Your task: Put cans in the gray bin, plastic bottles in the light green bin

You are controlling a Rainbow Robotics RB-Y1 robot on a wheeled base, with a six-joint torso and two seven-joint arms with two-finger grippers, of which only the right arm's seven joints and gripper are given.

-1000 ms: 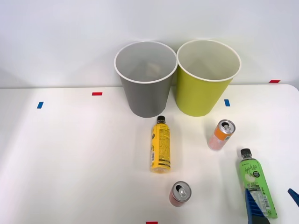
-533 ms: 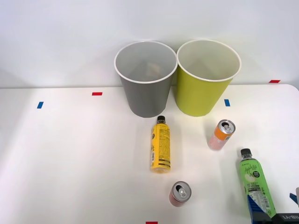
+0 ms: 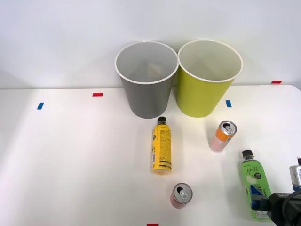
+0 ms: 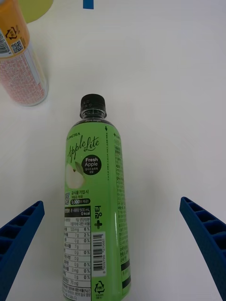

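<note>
The green plastic bottle (image 3: 254,181) (image 4: 94,202) lies on the white table near the right front, black cap pointing toward the bins. My right gripper (image 4: 111,202) is open and hangs over the bottle's lower half, one blue finger (image 4: 21,235) on either side, neither touching it. Its black wrist (image 3: 288,209) covers part of the bottle's lower right side. The yellow bottle (image 3: 161,147) lies at the table's middle. An orange-and-pink can (image 3: 222,136) (image 4: 19,61) stands just beyond the green bottle, and a reddish can (image 3: 180,195) stands near the front. The gray bin (image 3: 146,80) and the light green bin (image 3: 207,80) stand side by side at the back.
The white table (image 3: 70,155) carries small red and blue tape marks (image 3: 97,94) along its back and front edges. A blue mark (image 3: 228,103) lies beside the light green bin. The table's right edge runs close to my arm.
My gripper has moved in over the green bottle's lower half, and its black wrist now hides part of the bottle's lower right side in the front view. The bottles, cans and bins have not moved.
</note>
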